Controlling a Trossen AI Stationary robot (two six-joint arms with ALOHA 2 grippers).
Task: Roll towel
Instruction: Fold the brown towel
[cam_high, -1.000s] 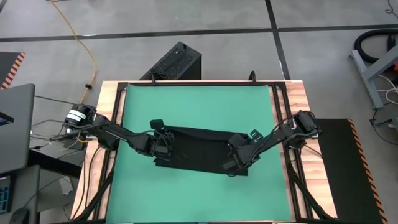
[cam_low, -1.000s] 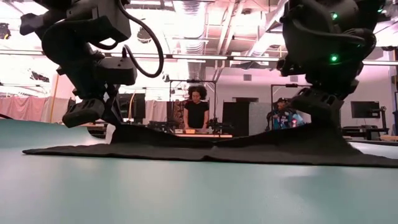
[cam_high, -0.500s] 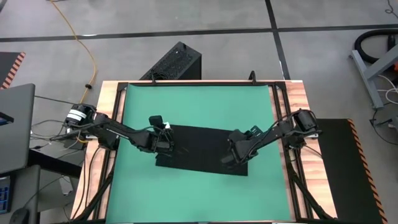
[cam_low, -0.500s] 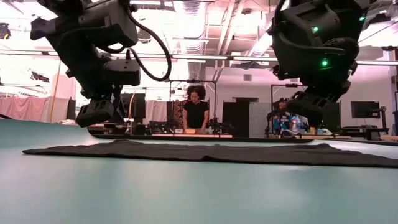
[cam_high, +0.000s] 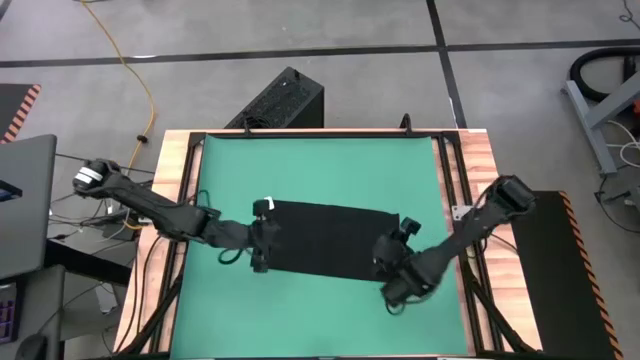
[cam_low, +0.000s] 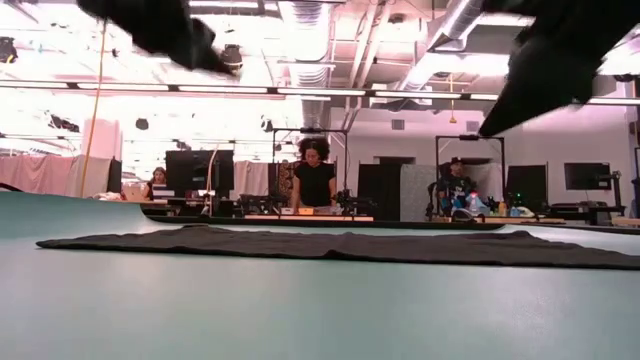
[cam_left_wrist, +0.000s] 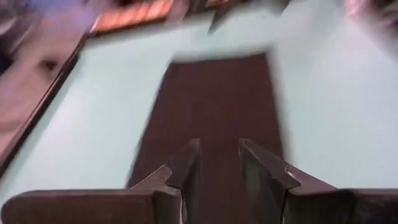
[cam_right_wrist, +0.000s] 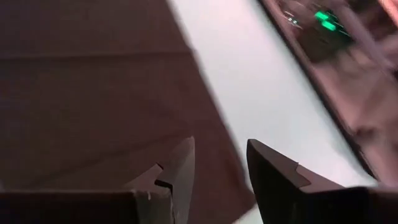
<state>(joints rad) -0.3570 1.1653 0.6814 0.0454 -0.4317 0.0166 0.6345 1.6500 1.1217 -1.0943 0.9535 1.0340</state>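
Observation:
The black towel (cam_high: 328, 240) lies flat as a rectangle on the green mat (cam_high: 320, 165), with its white tag (cam_high: 265, 205) at its far left corner. In the low view the towel (cam_low: 340, 245) is a thin flat strip. My left gripper (cam_high: 262, 255) is open above the towel's left end (cam_left_wrist: 214, 112). My right gripper (cam_high: 393, 287) is open above the towel's near right corner (cam_right_wrist: 205, 143). Both are raised; only arm parts show at the top of the low view (cam_low: 160, 30) (cam_low: 560, 60).
A hard black ribbed box (cam_high: 280, 100) stands on the floor beyond the table's far edge. Wooden rails (cam_high: 480, 170) border the mat on both sides. People (cam_low: 316, 180) stand in the room behind the table. Bare green mat lies far and near of the towel.
Both grippers have risen off the towel and gone toward the table's near edge, the left one farther. The towel, humped up under the grippers a second ago, has dropped and now lies flat.

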